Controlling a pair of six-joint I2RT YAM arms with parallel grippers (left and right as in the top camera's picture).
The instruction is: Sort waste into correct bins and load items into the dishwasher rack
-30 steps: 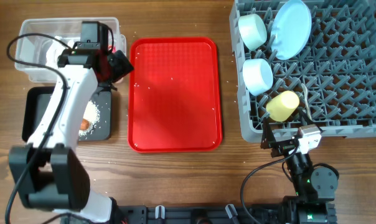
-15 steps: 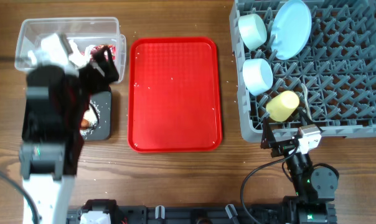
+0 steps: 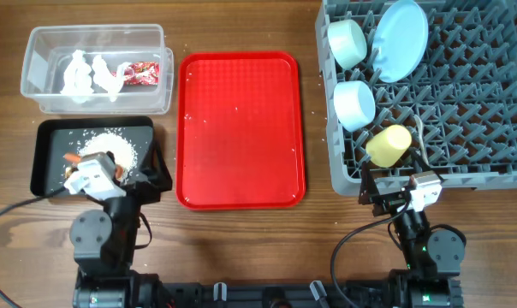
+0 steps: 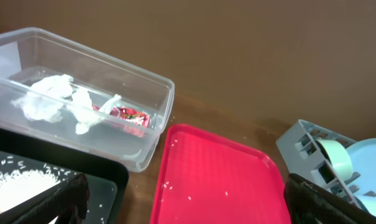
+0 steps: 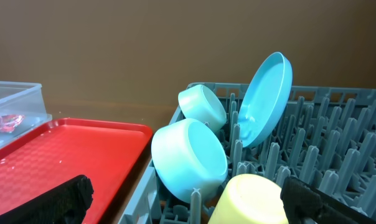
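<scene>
The left gripper is now pulling back toward the near edge of the table. A second ago its arm reached out over the tub and the black tray. I read the pull-back as the end of the waste sorting.

Its jaws stand wide apart, holding and touching nothing. The right gripper has not moved. It sits at the near edge by the rack, also spread wide and empty.

Just beyond the left gripper, the black tray holds the rice and the carrot near its middle. Behind it, at the far left corner of the table, the tub holds the tissue and the wrapper.

The red tray in the middle carries only a few stray grains.

At the right, the rack carries the plate on edge and the green bowl at its far left corner. The blue bowl and the cup lie along its left side.

With everything placed, the task looks essentially finished.
</scene>
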